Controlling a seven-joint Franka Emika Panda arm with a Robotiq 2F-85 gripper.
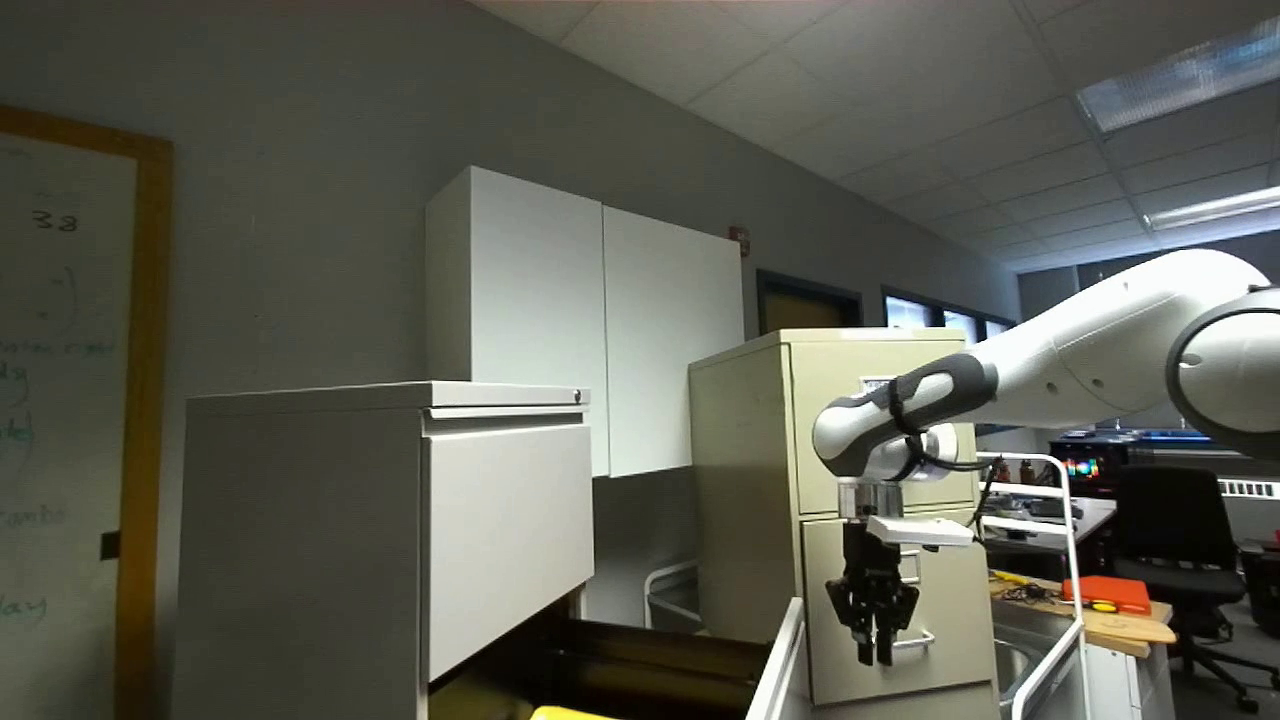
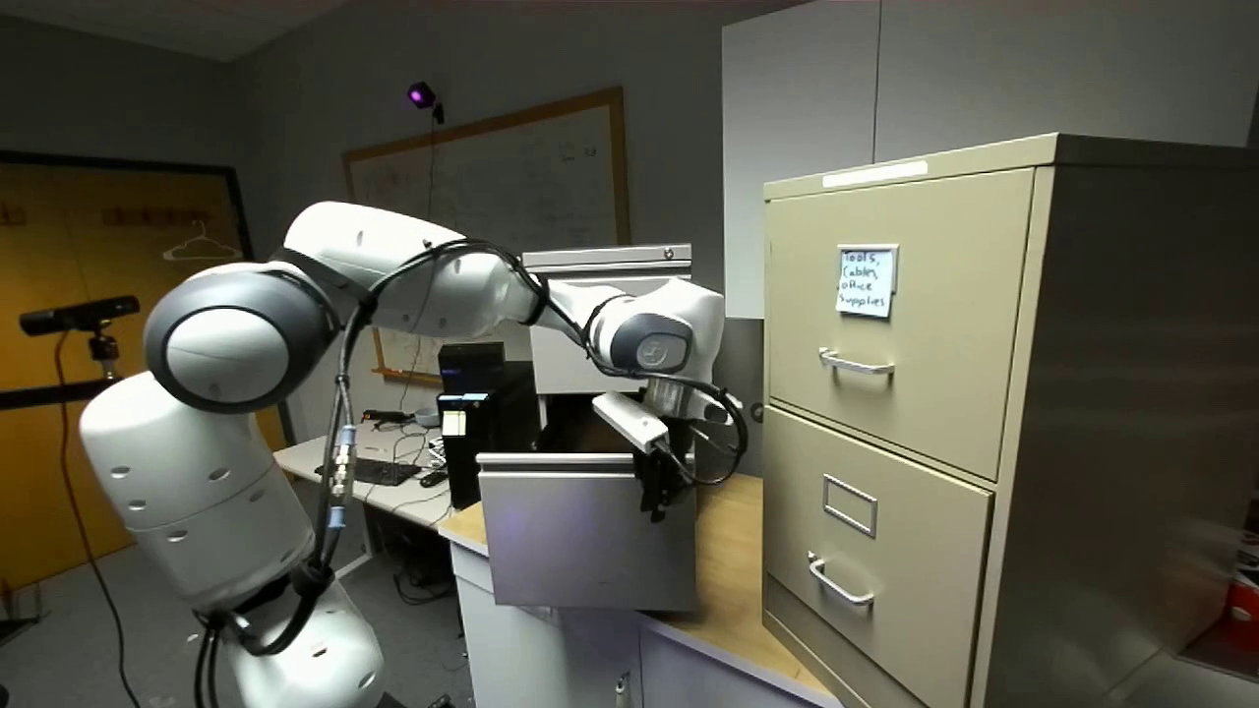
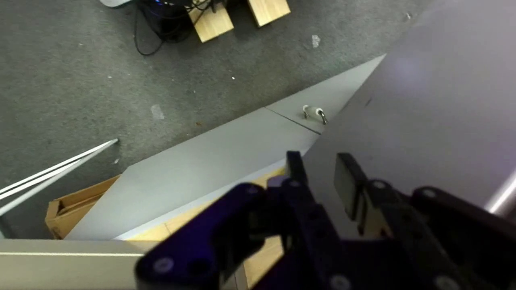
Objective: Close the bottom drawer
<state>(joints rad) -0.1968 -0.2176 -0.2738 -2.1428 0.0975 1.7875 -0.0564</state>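
The bottom drawer is pulled far out of the white cabinet. Its flat pale front shows in both exterior views [image 1: 780, 665] [image 2: 590, 541] and fills the right side of the wrist view [image 3: 427, 104]. Its dark inside holds something yellow [image 1: 565, 713]. My gripper [image 1: 875, 655] points down outside the drawer front, with a gap between them in that exterior view. In an exterior view the gripper [image 2: 657, 513] overlaps the front's right part. In the wrist view the fingers [image 3: 320, 163] are apart with nothing between them, so the gripper is partly open and empty.
The taller white panel [image 1: 510, 540] of the same cabinet sits above the drawer. A beige filing cabinet [image 2: 885, 433] with protruding handles stands close beside the gripper. A wooden counter [image 2: 733, 551] lies below the drawer. A white rail frame [image 1: 1065, 560] stands behind the arm.
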